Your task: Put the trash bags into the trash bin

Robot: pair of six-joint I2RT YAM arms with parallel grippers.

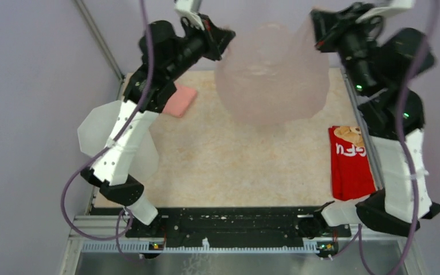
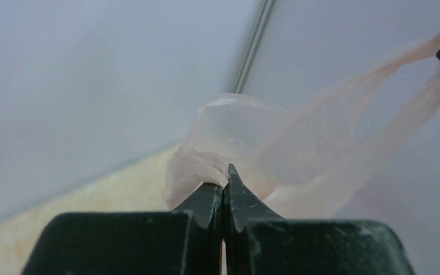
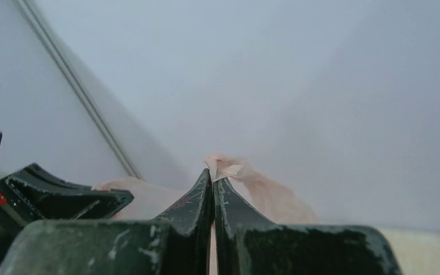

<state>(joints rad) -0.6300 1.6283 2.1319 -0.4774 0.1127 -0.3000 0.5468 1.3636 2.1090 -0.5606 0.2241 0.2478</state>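
The trash bag (image 1: 272, 80) hangs billowed between both grippers; the trash bin (image 1: 96, 133) lies well below the left gripper (image 1: 223, 41), partly hidden by that arm; it and the right gripper (image 1: 316, 26), each clamped tight on a film edge, should travel there together, keeping tension even.

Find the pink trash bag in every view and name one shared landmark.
Top external: trash bag upper centre, stretched between left gripper and right gripper.
Left wrist: trash bag centre to top right, pinched in the fingertips.
Right wrist: trash bag crumpled at centre, behind the fingertips.
Shared landmark: beige tabletop.
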